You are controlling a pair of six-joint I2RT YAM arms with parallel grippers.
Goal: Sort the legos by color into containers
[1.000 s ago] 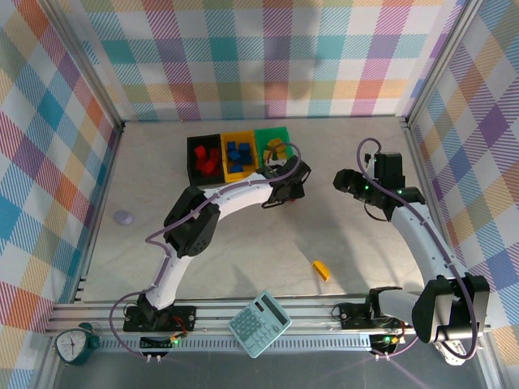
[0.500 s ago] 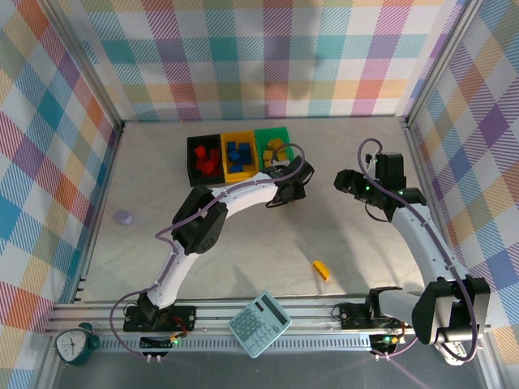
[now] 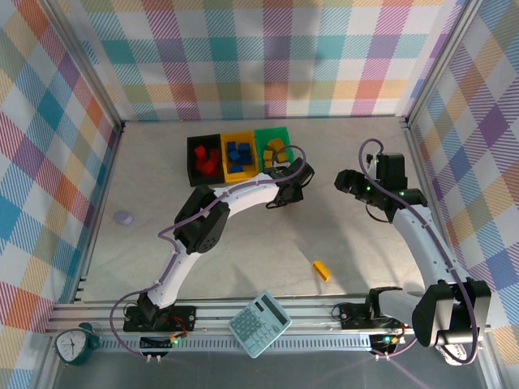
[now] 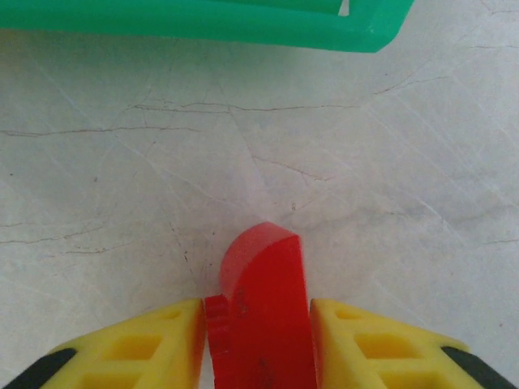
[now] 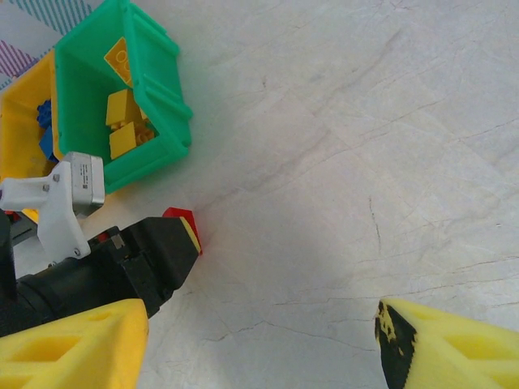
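My left gripper (image 4: pixel 258 328) is shut on a red lego (image 4: pixel 261 312), its yellow fingers (image 4: pixel 158 344) pressed against both sides, low over the table just in front of the green container (image 4: pixel 243 24). From above, this gripper (image 3: pixel 285 188) sits just below the row of black (image 3: pixel 191 162), yellow (image 3: pixel 225 156) and green (image 3: pixel 285 136) containers, which hold red, blue and yellow legos. A yellow lego (image 3: pixel 323 270) lies alone on the table. My right gripper (image 3: pixel 350 182) hovers open to the right. In its wrist view it (image 5: pixel 259 340) holds nothing and looks at the red lego (image 5: pixel 183 217).
A teal calculator (image 3: pixel 259 323) rests on the front rail and a small clock (image 3: pixel 73 344) sits at the near left corner. A small lilac disc (image 3: pixel 123 217) lies at the table's left. Checkered walls enclose three sides.
The left gripper's fingers have closed onto the red lego, and the left arm shifted slightly right. The right arm has not moved.
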